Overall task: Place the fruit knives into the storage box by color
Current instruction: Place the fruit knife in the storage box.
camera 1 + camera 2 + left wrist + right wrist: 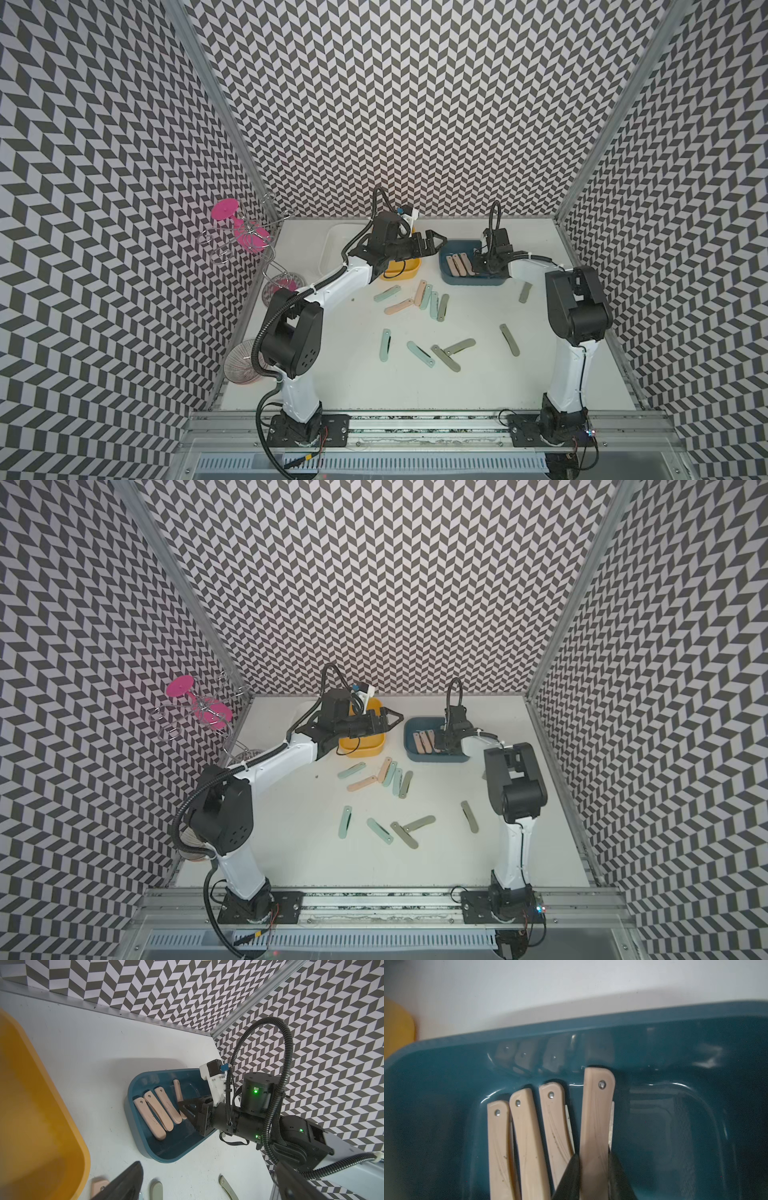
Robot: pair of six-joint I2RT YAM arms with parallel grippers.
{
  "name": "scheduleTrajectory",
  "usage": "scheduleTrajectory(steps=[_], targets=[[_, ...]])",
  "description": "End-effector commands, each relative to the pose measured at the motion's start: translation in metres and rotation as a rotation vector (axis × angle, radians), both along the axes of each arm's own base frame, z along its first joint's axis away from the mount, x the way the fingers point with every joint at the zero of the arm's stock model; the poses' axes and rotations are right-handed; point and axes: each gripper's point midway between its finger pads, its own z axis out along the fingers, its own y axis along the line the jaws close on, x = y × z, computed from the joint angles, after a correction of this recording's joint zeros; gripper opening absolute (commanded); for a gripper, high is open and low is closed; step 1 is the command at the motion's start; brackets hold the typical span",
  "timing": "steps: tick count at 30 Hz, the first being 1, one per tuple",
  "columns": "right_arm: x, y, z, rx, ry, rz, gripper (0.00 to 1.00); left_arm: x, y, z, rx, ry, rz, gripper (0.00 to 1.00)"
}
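Peach knife (596, 1118) is clamped in the right gripper (593, 1158), low inside the blue box (571, 1026) at far right, just beside three peach ones (527, 1136). If released tilted, a neighbour could be overlapped. The left gripper (432, 244) is seen with jaws apart, empty.

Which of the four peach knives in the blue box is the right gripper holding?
The peach knife set apart from the three others lying together; the right gripper pinches it.
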Motion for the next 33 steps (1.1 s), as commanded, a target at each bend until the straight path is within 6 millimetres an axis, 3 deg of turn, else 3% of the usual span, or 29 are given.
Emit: scheduleTrajectory(steps=[1,8,15,25,33], targets=[[0.017,0.006,0.010,0.033,-0.056,0.005,0.21,0.003,-0.001,-0.003,-0.012,-0.001,0.000,1.00],[0.016,0.006,0.005,0.038,-0.047,-0.001,0.29,0.004,-0.002,-0.002,-0.014,-0.001,0.003,1.00],[0.018,0.004,0.020,0.045,-0.072,-0.014,0.39,0.005,-0.002,-0.003,-0.013,0.003,0.007,1.00],[0.020,0.002,0.082,0.099,-0.175,-0.020,0.46,0.004,0.000,-0.003,-0.003,0.003,0.016,1.00],[0.004,0.016,0.133,0.199,-0.243,0.037,0.51,-0.010,0.012,-0.003,0.014,0.006,0.040,1.00]])
